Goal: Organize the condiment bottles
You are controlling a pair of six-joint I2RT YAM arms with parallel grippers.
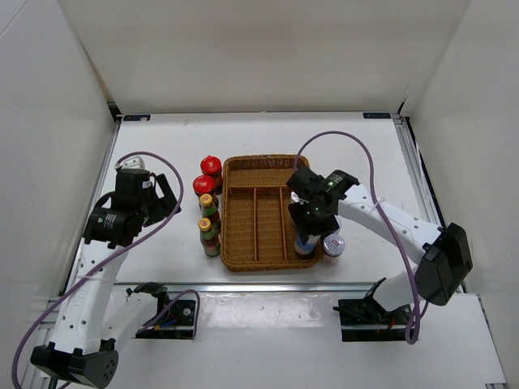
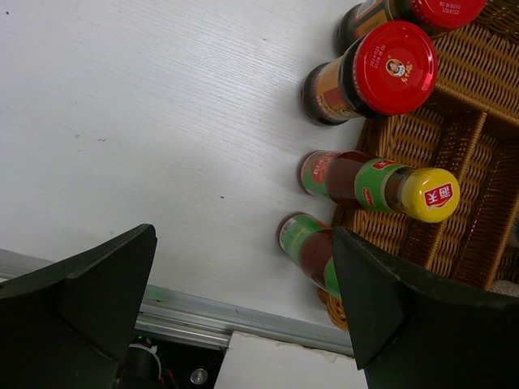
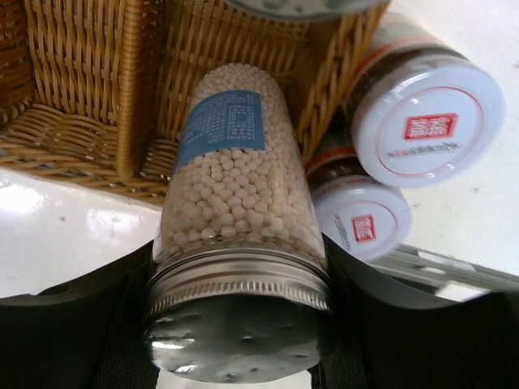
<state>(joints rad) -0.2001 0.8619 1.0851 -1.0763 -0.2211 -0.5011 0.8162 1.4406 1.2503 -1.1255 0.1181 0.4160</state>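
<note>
Silver-lidded jar (image 3: 235, 203) clamped at wicker tray (image 3: 81, 89) corner.

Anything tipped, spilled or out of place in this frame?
Nothing stands out. The red-lidded jars and yellow-capped bottles stand upright left of the wicker tray; the right gripper holds a silver-lidded jar at its near right corner. No spill shows.

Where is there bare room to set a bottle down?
Bare tabletop lies behind the wicker tray and left of the bottle row, toward the left claw. Crowded: the tray's left edge, along that row, and its near right corner, where the right claw grips a bead jar beside white-lidded jars.
</note>
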